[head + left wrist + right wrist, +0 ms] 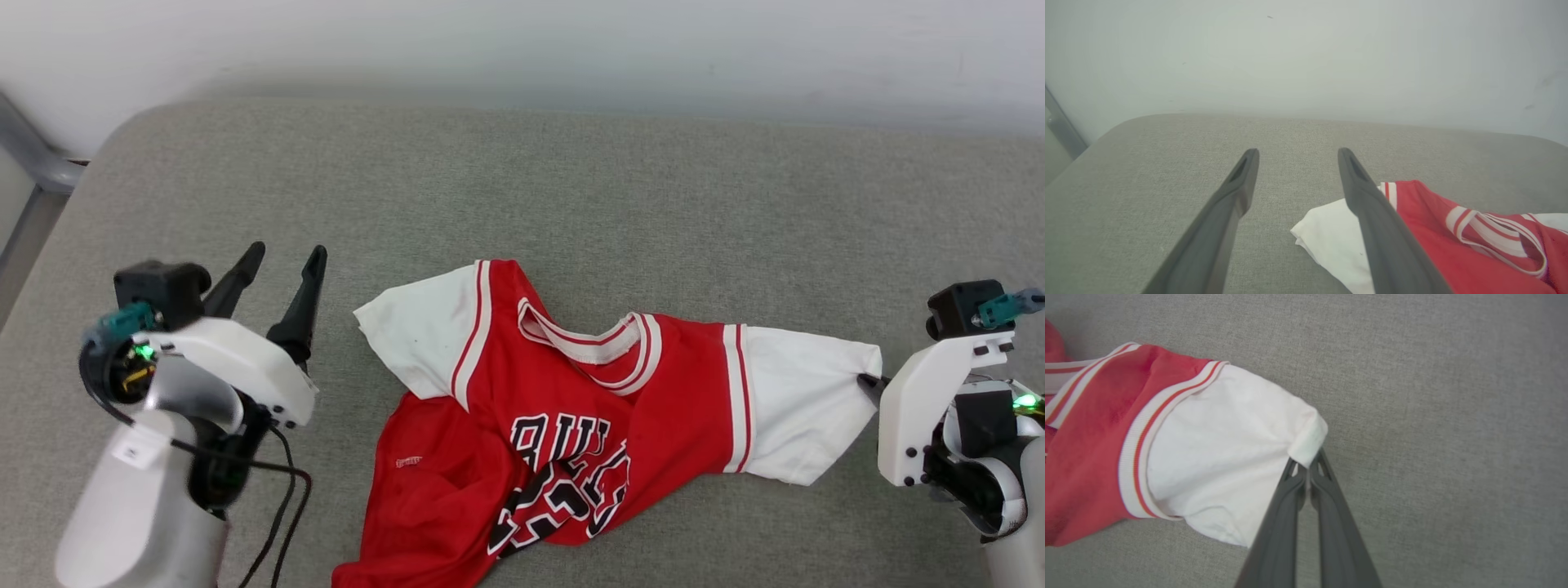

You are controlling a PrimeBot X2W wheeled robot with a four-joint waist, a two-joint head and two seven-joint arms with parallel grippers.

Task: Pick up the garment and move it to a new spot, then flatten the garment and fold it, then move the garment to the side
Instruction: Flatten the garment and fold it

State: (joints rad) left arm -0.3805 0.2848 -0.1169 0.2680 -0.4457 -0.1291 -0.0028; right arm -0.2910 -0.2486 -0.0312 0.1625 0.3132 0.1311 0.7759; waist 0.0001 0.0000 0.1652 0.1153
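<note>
Pinching the rolled cuff of one white sleeve, the right gripper (1307, 467) is pressing its two dark fingers tight together on the cloth. That sleeve is stretching out from the garment (571, 384), which is lying crumpled, chest lettering up, on the grey cushion (620, 180) between the two arms. The left gripper (280, 269) is hovering just beside the other white sleeve, fingers spread wide, holding nothing.
</note>
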